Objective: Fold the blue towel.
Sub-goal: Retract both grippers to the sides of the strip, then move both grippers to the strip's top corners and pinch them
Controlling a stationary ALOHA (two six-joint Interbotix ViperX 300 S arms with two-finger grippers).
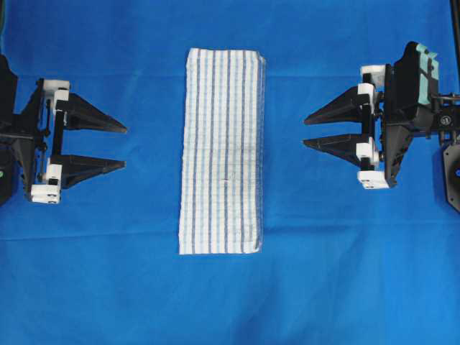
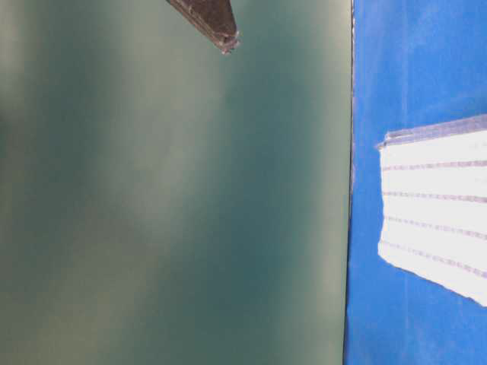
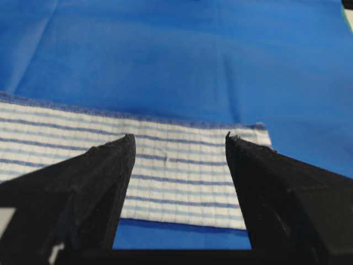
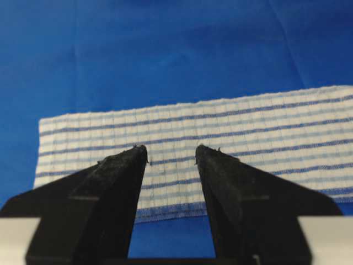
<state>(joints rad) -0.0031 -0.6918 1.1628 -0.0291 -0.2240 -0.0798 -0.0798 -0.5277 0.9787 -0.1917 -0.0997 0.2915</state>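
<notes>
The blue towel (image 1: 222,151) is a white cloth with thin blue stripes, lying flat as a long narrow rectangle in the middle of the table, and it looks doubled over. It also fills the middle of the left wrist view (image 3: 182,171), crosses the right wrist view (image 4: 220,132) and shows at the right edge of the table-level view (image 2: 441,205). My left gripper (image 1: 125,147) stands open to the towel's left, apart from it and holding nothing. My right gripper (image 1: 305,132) stands open to the towel's right, also apart from it and holding nothing.
A plain solid-blue covering (image 1: 230,295) spreads over the whole table, with a few light creases. In the table-level view a blurred dark green surface (image 2: 167,198) fills the left half and one dark fingertip (image 2: 217,26) pokes in at the top.
</notes>
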